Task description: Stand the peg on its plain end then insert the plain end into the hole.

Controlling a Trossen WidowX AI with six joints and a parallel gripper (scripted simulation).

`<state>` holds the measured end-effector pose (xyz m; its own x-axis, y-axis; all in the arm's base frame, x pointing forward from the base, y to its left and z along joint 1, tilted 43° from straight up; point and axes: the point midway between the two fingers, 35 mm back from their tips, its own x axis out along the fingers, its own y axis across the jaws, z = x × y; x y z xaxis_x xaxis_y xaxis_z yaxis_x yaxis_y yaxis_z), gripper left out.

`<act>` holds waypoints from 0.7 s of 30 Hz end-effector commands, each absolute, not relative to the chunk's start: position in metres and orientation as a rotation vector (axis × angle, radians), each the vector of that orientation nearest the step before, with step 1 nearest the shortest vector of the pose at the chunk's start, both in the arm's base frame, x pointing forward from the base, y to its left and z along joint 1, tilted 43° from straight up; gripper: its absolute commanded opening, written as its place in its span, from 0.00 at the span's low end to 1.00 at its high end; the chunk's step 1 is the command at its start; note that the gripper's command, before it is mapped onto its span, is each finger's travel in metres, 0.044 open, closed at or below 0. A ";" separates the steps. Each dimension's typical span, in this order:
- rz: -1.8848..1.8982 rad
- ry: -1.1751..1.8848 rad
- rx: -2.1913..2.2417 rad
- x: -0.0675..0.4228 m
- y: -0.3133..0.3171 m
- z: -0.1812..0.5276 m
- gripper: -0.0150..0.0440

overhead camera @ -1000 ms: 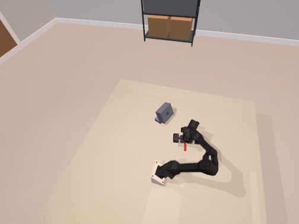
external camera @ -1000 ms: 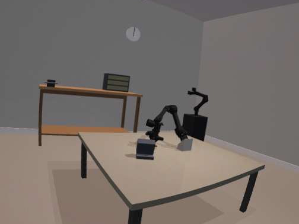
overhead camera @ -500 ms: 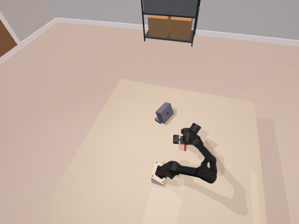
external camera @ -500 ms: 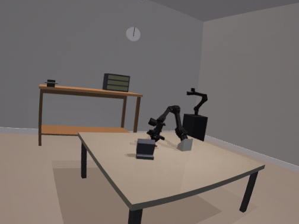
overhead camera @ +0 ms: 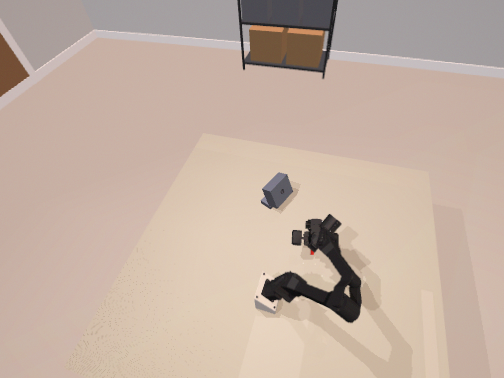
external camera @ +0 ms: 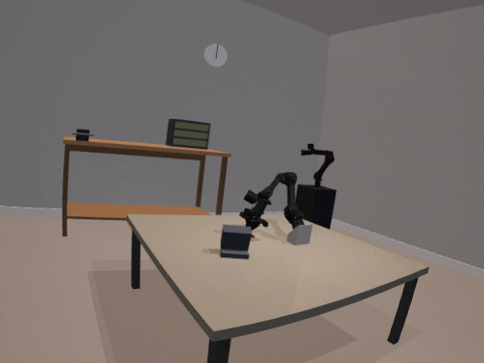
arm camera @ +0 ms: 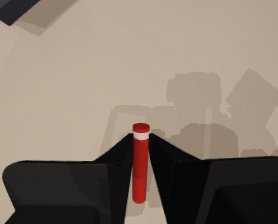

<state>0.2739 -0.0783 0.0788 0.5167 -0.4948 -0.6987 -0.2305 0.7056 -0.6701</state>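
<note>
The red peg (arm camera: 140, 170) (overhead camera: 312, 252) (external camera: 252, 235) has a white band near one end. In the wrist view the banded end is at the fingertips and the plain end points to the bottom of the picture. My gripper (arm camera: 140, 138) (overhead camera: 309, 241) is shut on the peg near the band and tilted. The top view shows only a short red part beside the gripper. Whether the peg touches the table is unclear. The grey sloped panel (overhead camera: 274, 194) (external camera: 235, 239) stands apart from the gripper, its hole (overhead camera: 282, 191) visible in the top view.
The pale table (overhead camera: 200, 224) (external camera: 307, 282) carries the arm's light base (overhead camera: 266, 304) (external camera: 301, 234). A dark corner of the panel (arm camera: 17, 9) shows at the wrist view's top left. A shelf rack (overhead camera: 286, 25) and a workbench (external camera: 144, 147) stand away from the table.
</note>
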 end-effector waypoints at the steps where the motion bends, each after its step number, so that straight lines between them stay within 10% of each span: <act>1: -0.162 1.015 -0.810 0.271 -0.077 0.079 0.34; 21: -0.089 0.852 -0.812 0.259 -0.076 0.085 0.34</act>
